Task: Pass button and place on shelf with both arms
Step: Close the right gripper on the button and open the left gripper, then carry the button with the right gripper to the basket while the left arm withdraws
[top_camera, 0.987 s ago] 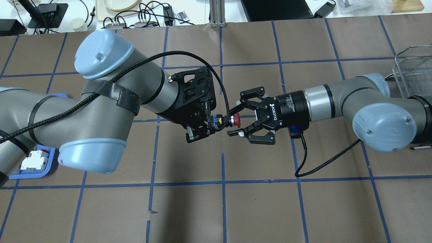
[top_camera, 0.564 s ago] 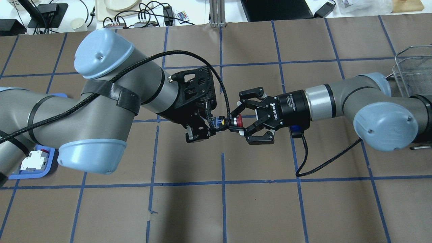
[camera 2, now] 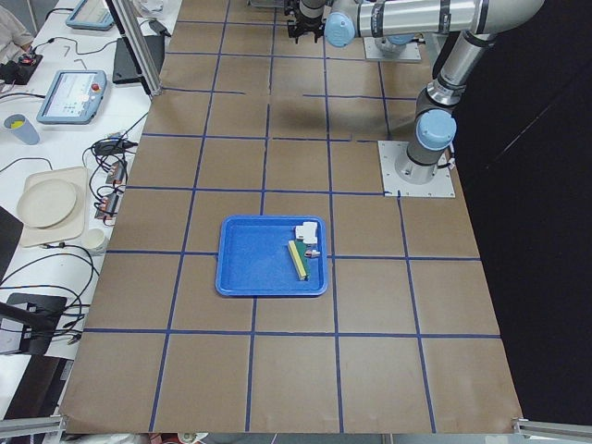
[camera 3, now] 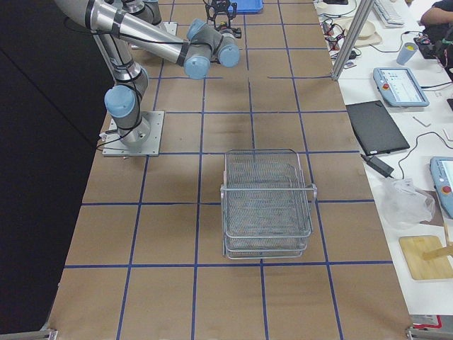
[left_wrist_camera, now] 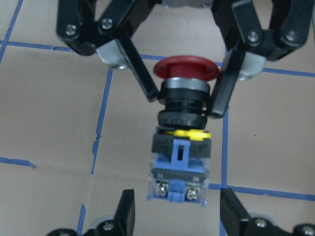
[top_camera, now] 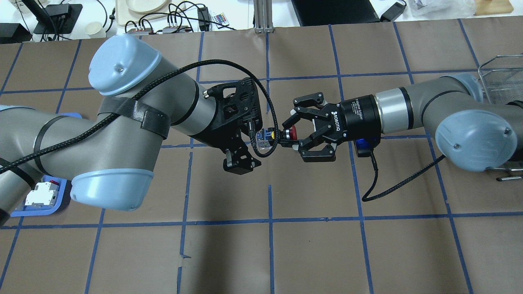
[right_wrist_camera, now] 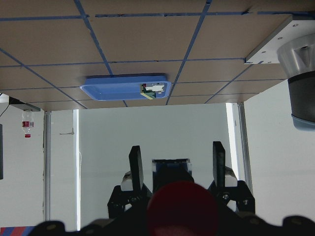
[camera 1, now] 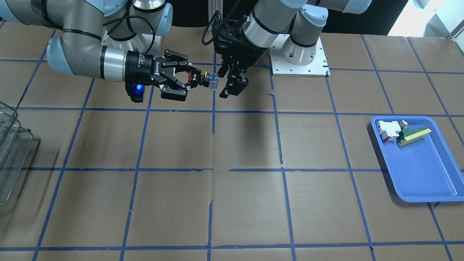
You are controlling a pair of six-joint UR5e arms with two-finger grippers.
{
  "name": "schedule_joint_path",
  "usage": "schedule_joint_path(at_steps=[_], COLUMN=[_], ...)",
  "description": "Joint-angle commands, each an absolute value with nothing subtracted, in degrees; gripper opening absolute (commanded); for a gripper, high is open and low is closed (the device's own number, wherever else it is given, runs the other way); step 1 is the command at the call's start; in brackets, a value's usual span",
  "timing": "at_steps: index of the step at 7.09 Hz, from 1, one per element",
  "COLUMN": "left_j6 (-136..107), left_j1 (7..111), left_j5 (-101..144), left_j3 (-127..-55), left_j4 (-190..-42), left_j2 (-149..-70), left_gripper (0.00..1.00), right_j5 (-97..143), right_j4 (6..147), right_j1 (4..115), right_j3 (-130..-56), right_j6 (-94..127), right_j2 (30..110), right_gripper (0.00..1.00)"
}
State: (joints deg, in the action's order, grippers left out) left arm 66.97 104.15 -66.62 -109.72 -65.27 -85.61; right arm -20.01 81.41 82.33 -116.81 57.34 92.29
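Note:
The button point(left_wrist_camera: 184, 98), red cap on a black body with a blue base, hangs in the air between both grippers above the table's middle. My right gripper point(top_camera: 286, 134) is shut on its black body just under the cap point(camera 1: 191, 77). My left gripper point(top_camera: 254, 142) is open, and in the left wrist view its fingers point(left_wrist_camera: 125, 206) stand apart on either side of the blue base without touching it. The right wrist view shows the red cap point(right_wrist_camera: 182, 209) blurred up close. The wire shelf point(camera 3: 267, 205) stands at the table's right end, far from both grippers.
A blue tray point(camera 1: 427, 174) at the robot's left end holds a white-and-red block point(camera 1: 388, 129) and a green-and-yellow wedge point(camera 1: 413, 135). The shelf's edge also shows in the overhead view point(top_camera: 500, 81). Brown table paper with blue tape lines lies below the grippers.
My right gripper closed on the button. My left gripper's fingers then spread and let go. The right gripper with the button has shifted slightly to the far side and right.

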Motion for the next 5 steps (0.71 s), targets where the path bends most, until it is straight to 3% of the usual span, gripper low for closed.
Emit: schedule_joint_path(at_steps=[1, 2, 5], left_j6=[66.7, 66.5, 62.8], left_j1=[103.7, 102.1, 88.4], left_j5=[-67.3, -67.9, -71.0], left_j3=[-110.3, -110.0, -109.3], left_j4=[-65.3, -66.3, -67.1], left_j2=[-84.9, -83.7, -84.8], left_gripper=[1.00, 1.00, 1.00], right_j5=[-26.0, -30.7, -51.2], right_j4=[81.4, 81.9, 80.7], right_j1=[79.4, 78.5, 77.6], right_j3=[-116.5, -114.7, -97.7], right_j6=[57.4, 57.2, 52.6], right_j2=[92.5, 92.5, 92.5], right_gripper=[0.04, 0.04, 0.05])
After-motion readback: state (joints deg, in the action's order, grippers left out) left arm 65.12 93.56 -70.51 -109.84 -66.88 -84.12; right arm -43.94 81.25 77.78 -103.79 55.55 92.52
